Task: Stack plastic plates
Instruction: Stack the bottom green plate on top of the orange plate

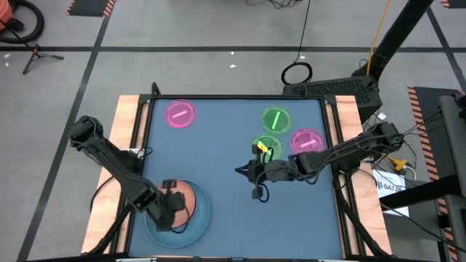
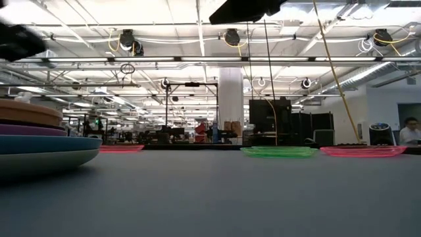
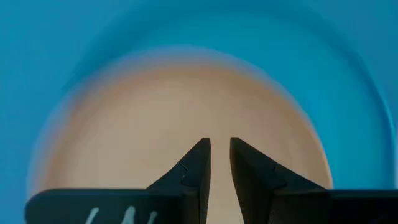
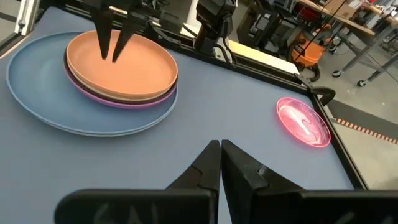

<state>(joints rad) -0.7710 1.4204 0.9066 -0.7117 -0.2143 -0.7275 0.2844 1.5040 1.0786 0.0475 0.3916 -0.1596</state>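
The left gripper [image 3: 220,146], fingers slightly parted and holding nothing, is hovering over the orange plate [image 4: 121,67] topping the stack. The right gripper [image 4: 221,149], closed and empty, is hanging mid-table. Descending carelessly, the left fingers could be nudging the stack off-centre.

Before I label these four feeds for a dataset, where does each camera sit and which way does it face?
High view: overhead, straight down on the table; both arms show.
Low view: table height, looking level across to the room; no fingers show.
Left wrist view: on the left gripper, fingers slightly apart, straight down over the round orange plastic plate.
Right wrist view: on the right gripper, fingers shut, looking across the table at the left gripper.
Both wrist views share that orange plate.
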